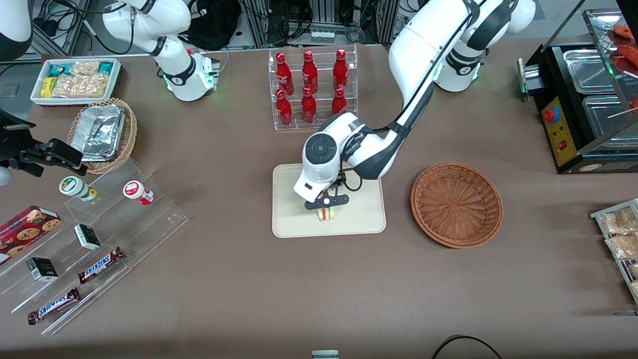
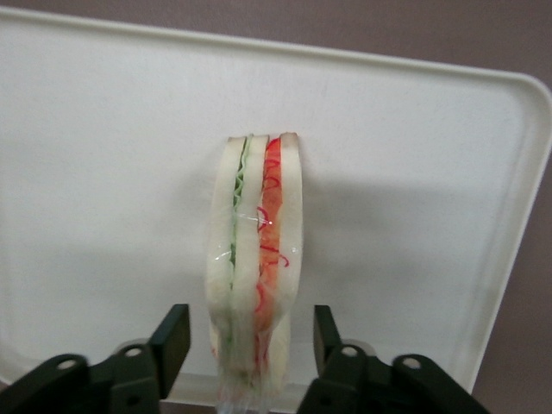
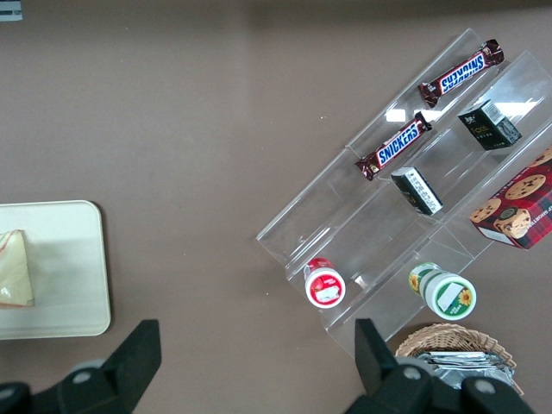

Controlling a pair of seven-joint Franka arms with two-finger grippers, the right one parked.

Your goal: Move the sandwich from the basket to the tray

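We are looking at a robotics lab dressed up as a small snack shop. Two white robot arms (image 1: 456, 70) are mounted on a brown-covered table (image 1: 249, 299), with cables and metal framing (image 1: 299, 20) along the edge farthest from the front camera. The goods are laid out as if for sale:

- A clear rack of red bottles (image 1: 311, 89) stands between the arm bases.
- A stepped acrylic display (image 1: 149, 219) holding Snickers bars (image 1: 99, 265) and a cookie box (image 1: 25, 227) sits toward the parked arm's end.
- A white bin of snack packets (image 1: 75, 80) is at that end too.
- A black food warmer (image 1: 583, 109) with steel pans sits toward the working arm's end.

The gripper (image 1: 326, 205) hangs over the tray (image 1: 364, 219), its fingers spread either side of a wrapped sandwich (image 1: 326, 215).
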